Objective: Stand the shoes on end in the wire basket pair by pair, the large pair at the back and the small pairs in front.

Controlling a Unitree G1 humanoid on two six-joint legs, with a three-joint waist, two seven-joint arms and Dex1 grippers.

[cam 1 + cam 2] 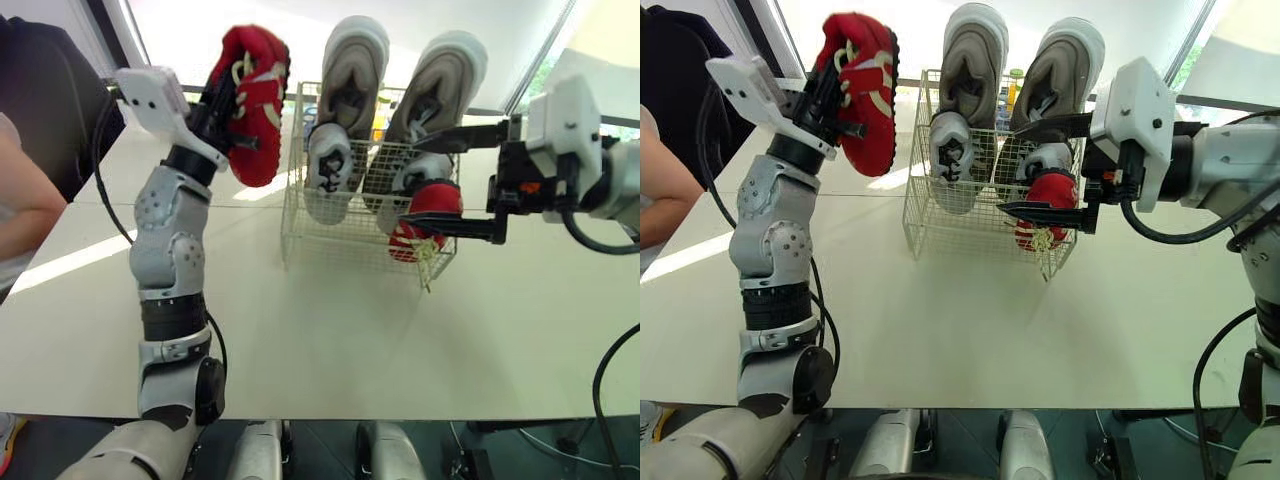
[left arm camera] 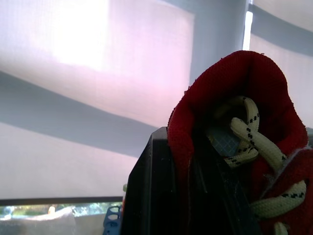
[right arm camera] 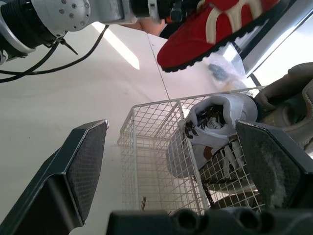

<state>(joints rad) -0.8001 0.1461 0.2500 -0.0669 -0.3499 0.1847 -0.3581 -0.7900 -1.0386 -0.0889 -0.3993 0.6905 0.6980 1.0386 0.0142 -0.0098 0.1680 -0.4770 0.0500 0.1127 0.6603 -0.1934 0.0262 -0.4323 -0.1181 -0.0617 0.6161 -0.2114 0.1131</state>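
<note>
I am on the red pair, the last small pair to go in front. My left gripper (image 1: 232, 115) is closed on the loose red shoe (image 1: 255, 100), gripping it at the collar beside the laces and holding it high above the table (image 1: 330, 340), to the left of the wire basket (image 1: 300, 235) and clear of it. In the basket, the two large grey shoes (image 1: 350, 70) stand on end at the back. A white shoe (image 1: 328, 165) sits in front of them on the left, and the other red shoe (image 1: 428, 215) is at the front right corner. My right gripper (image 1: 412, 183) hangs at that corner with its fingers spread wide and nothing between them. I cannot tell whether its lower finger touches the red shoe in the basket. I judge the next move is to carry the held shoe across over the front row, turn it on end, and lower it in beside its mate. The right gripper can stay where it is, since the free place is at the front left.
</note>
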